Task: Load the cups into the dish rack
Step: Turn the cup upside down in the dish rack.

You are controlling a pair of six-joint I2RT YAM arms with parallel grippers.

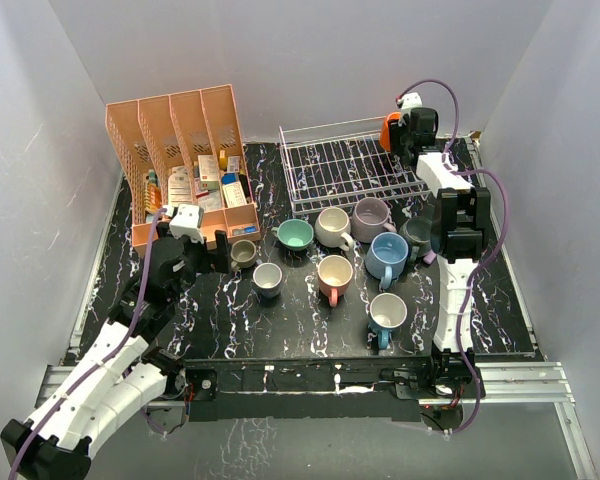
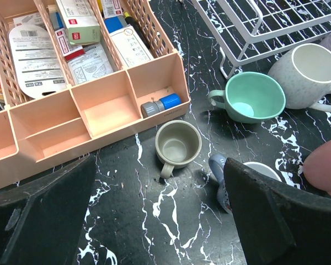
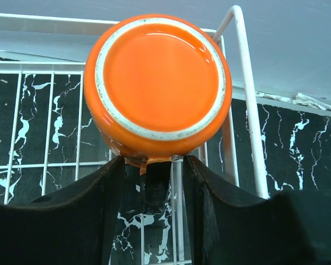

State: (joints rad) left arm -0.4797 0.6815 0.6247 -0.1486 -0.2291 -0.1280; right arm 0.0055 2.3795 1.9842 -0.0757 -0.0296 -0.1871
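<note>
The task looks barely begun: one cup is at the dish rack (image 1: 340, 170) and nine stand on the bench (image 1: 300, 325). The orange mug (image 3: 157, 83) sits at the rack's far right corner, its base turned to the wrist camera and its mouth facing away, so it seems to be going in upside down; whether it rests fully on the wires I cannot tell. The right hand (image 3: 154, 165) has a finger on each side of the mug's handle, with a sliver of gap showing on both sides, so the fingers stand apart rather than pinching it. The rest of the rack is empty wire. Waiting in front of it are the teal mug (image 1: 295, 235), cream mug (image 1: 332, 226), lilac mug (image 1: 370, 213), dark grey mug (image 1: 417, 235), light blue mug (image 1: 387, 255), pink mug (image 1: 334, 275), speckled grey mug (image 1: 268, 278), a second blue mug (image 1: 387, 313) nearest the arms, and the olive mug (image 2: 177, 142) just beside the salmon organizer (image 1: 180, 150). The left hand (image 1: 218, 258) hangs well above the bench with its fingers spread wide and holding nothing, the olive mug just ahead of them, likely the next pick on that side.
</note>
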